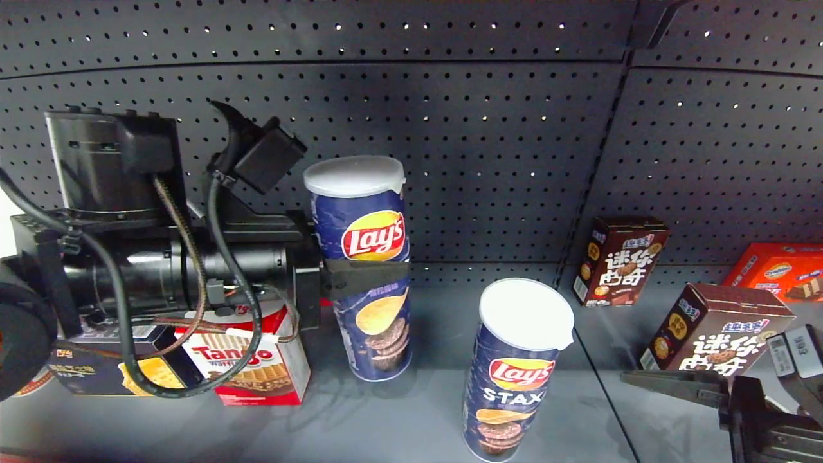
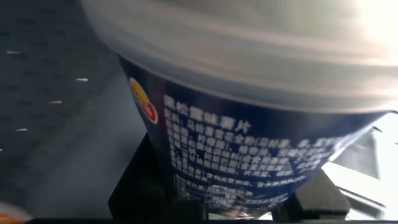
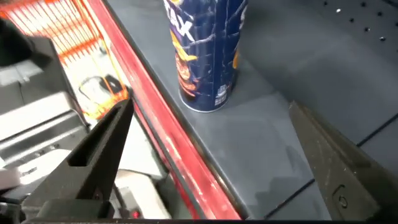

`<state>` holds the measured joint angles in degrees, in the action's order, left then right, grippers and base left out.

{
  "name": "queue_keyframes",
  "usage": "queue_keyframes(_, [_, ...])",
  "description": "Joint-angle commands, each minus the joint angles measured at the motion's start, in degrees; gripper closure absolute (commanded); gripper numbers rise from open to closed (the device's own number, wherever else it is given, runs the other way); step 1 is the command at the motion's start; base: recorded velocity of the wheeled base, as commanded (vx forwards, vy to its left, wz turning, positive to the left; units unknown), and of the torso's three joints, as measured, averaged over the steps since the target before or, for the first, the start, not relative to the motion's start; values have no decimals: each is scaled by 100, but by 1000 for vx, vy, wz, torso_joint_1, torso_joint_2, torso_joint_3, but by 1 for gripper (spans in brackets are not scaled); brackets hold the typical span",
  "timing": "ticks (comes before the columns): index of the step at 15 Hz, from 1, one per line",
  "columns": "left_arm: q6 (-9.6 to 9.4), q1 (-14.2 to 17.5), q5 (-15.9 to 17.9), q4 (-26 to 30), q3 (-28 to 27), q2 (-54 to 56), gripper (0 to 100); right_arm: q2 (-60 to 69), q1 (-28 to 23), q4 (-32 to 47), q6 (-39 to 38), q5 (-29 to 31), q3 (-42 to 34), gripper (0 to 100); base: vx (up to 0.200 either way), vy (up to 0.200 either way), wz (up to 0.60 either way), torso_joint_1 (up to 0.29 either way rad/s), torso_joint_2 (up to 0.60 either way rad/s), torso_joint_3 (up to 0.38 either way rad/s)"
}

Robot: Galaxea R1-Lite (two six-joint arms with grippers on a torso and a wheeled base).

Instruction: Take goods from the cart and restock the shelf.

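We count two dark-blue, white-lidded cardboard chip tubes with red-yellow logos: far tube [image 1: 360, 222] clamped by the left gripper [image 1: 366, 276], near tube [image 1: 514, 386] standing free. Our right gripper [image 3: 211, 140] gapes wide, holding nothing.

A dark blue wrap with a red-and-yellow logo and a white lid is worn by the back chips can [image 1: 370, 212] and the front chips can [image 1: 514, 379]. The shelf [image 1: 398, 418] is painted grey, its front edge [image 3: 168, 137] red. The pegboard [image 1: 488, 128] is dotted with small holes on dark grey. The far box [image 1: 618, 260] and near box [image 1: 714, 331] are printed brown, the wafer box [image 1: 257, 370] red and white.
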<state>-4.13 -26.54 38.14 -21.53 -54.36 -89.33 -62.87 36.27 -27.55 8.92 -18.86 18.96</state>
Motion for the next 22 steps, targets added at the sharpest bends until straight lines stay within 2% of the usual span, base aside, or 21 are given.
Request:
queue_keyframes(1, [-290,-27,62,-18,-286,-603,100,187,3,4,4,-4,38,0,0,0,0,0,0,0])
queue_keyframes(2, [-369,8,316,8,-427,-726,100,178,3,4,4,-13,47,0,0,0,0,0,0,0])
queue_keyframes(3, [-413,35,387,8,-497,-840,100,170,3,4,4,-4,47,0,0,0,0,0,0,0])
queue_keyframes(7, [-413,52,404,70,-1376,-1508,100,143,-6,4,-5,-13,82,0,0,0,0,0,0,0])
queue_keyframes(10, [-580,52,483,17,-1806,-2035,100,134,-14,-5,-84,-13,82,0,0,0,0,0,0,0])
queue_keyframes(13, [-571,70,668,-282,-2017,-2422,100,143,-32,-5,-93,-13,82,0,0,0,0,0,0,0])
queue_keyframes(15, [-562,70,668,-466,-2219,-2677,100,134,-41,-5,-93,-13,82,0,0,0,0,0,0,0])
queue_keyframes(22, [-562,184,659,-493,-2606,-3134,100,55,-32,-5,-93,-21,82,0,0,0,0,0,0,0])
